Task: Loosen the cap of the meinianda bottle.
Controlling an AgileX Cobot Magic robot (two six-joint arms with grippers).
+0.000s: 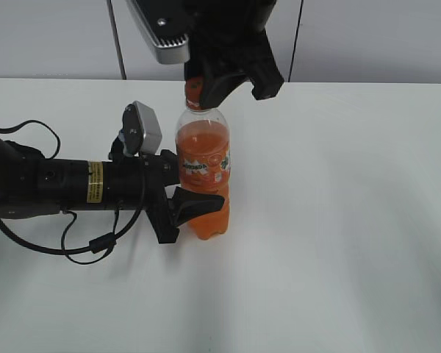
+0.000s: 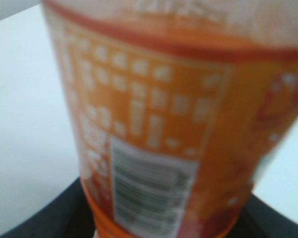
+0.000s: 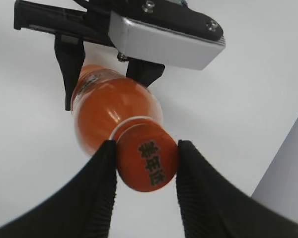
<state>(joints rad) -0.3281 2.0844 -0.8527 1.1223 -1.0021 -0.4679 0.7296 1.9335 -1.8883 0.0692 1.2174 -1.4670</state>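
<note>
Our right gripper (image 3: 145, 166) pinches the orange cap (image 3: 148, 163) atop the upright bottle (image 1: 203, 173) of orange drink on the table (image 1: 338, 220); our left gripper (image 1: 187, 198) clamps its labelled middle.

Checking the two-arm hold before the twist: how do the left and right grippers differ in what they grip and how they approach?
The left gripper comes in level from the side and clamps the meinianda bottle at its lower body; the right gripper comes from above and pinches the small orange cap. Both are black and closed on something.
</note>
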